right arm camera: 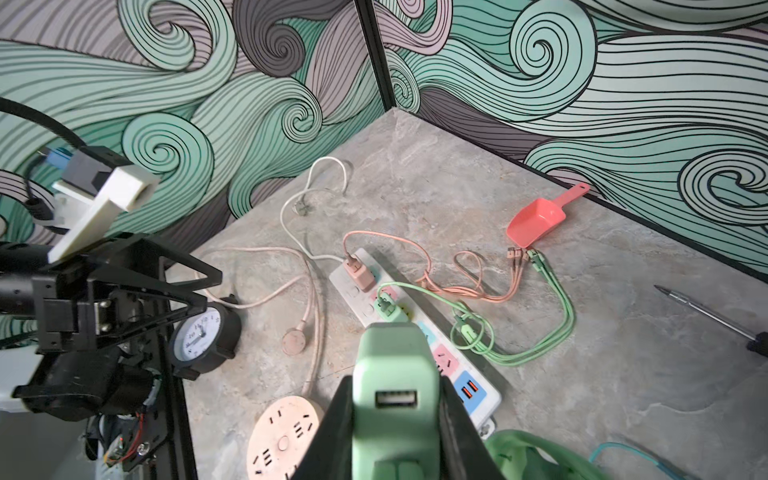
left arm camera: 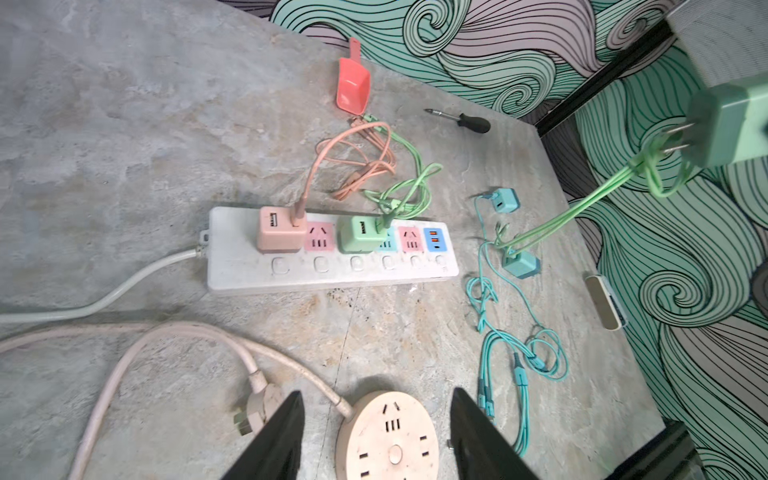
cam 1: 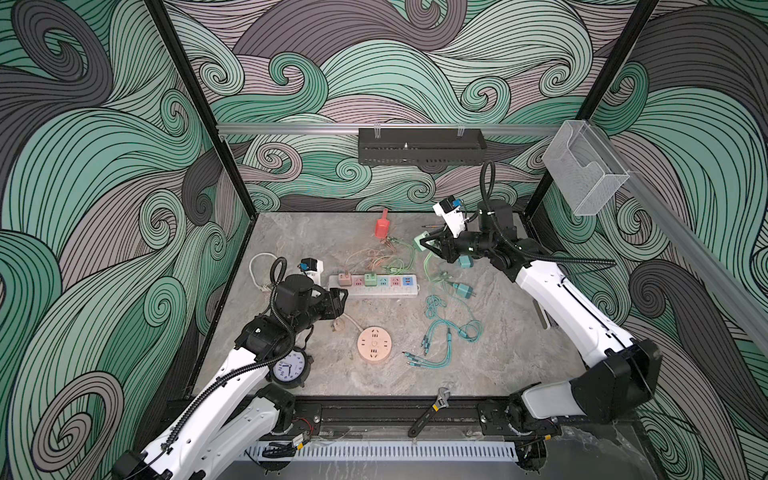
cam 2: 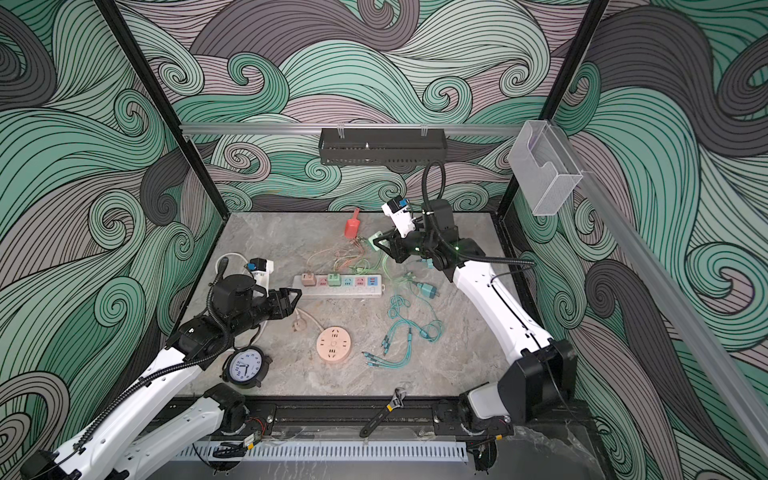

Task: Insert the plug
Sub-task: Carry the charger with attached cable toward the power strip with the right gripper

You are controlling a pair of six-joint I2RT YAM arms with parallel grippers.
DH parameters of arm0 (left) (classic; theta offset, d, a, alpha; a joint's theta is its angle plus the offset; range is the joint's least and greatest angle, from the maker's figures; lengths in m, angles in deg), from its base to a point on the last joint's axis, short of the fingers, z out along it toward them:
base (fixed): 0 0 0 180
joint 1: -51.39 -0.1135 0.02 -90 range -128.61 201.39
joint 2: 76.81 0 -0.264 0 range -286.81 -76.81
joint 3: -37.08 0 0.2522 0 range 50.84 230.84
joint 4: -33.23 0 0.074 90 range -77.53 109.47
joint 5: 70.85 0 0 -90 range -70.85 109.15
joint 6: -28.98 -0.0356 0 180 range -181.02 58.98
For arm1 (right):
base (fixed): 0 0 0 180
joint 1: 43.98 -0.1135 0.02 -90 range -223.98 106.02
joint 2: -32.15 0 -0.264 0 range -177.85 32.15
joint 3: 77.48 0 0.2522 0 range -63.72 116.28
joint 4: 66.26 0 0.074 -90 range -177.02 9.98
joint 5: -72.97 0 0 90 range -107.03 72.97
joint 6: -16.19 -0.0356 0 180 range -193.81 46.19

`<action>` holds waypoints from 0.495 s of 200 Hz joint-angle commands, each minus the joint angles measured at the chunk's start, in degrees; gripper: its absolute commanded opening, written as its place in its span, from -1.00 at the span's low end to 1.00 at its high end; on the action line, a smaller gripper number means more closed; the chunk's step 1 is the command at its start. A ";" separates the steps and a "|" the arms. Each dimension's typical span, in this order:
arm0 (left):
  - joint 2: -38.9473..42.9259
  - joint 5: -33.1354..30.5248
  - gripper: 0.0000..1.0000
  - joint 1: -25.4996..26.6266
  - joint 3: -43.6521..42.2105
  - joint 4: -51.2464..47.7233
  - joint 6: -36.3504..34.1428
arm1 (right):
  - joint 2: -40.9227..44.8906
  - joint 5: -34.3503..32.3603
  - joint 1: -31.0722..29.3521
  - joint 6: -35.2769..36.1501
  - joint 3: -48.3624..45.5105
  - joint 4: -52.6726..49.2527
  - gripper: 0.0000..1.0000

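My right gripper [cam 1: 428, 245] [right arm camera: 395, 399] is shut on a light green plug [cam 1: 420, 242] [cam 2: 376, 240] [right arm camera: 395, 374], a cube charger with a USB port, held in the air over the back right of the table. Its prongs and tangled green cable [left arm camera: 582, 199] show in the left wrist view. The white power strip [cam 1: 374, 291] [left arm camera: 332, 274] lies mid-table with a pink plug [left arm camera: 280, 228] and a green plug [left arm camera: 361, 235] seated in it. My left gripper [cam 1: 338, 299] [left arm camera: 377, 395] hovers open and empty by the strip's left end.
A round pink socket [cam 1: 374, 345] with its cord lies in front of the strip. Teal chargers [cam 1: 463, 289] and teal cables [cam 1: 449, 336] sprawl to the right. A red scoop [cam 1: 382, 226], a screwdriver [left arm camera: 469, 121], a clock [cam 1: 288, 370] and a wrench [cam 1: 430, 411] lie around.
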 commanded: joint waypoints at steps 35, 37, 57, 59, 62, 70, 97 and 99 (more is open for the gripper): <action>-0.55 -2.48 0.17 -2.80 -1.72 -1.09 1.81 | -12.25 0.85 0.56 7.81 15.86 -2.83 -0.58; -0.61 -2.46 0.17 -2.84 -1.78 -0.92 1.90 | -12.76 0.93 0.57 7.89 16.58 -2.93 -0.58; -1.47 -2.33 0.17 -4.16 -2.70 0.17 3.13 | -17.51 1.86 0.52 7.93 22.68 -4.01 -0.60; -1.55 -2.29 0.17 -4.32 -2.80 0.35 3.26 | -18.00 1.91 0.56 7.90 23.34 -4.01 -0.60; -1.75 -2.16 0.17 -4.56 -2.94 0.62 3.39 | -18.64 2.02 0.54 7.85 24.03 -3.97 -0.60; -2.29 -1.88 0.17 -5.19 -3.37 1.32 3.80 | -20.28 2.28 0.57 7.75 25.85 -4.09 -0.61; -4.64 -1.09 0.17 -7.43 -3.84 3.05 4.37 | -24.14 5.48 0.59 10.29 27.10 -5.89 -0.60; -4.87 -1.11 0.17 -7.58 -3.79 3.14 4.45 | -24.30 5.54 0.53 10.62 26.89 -5.85 -0.60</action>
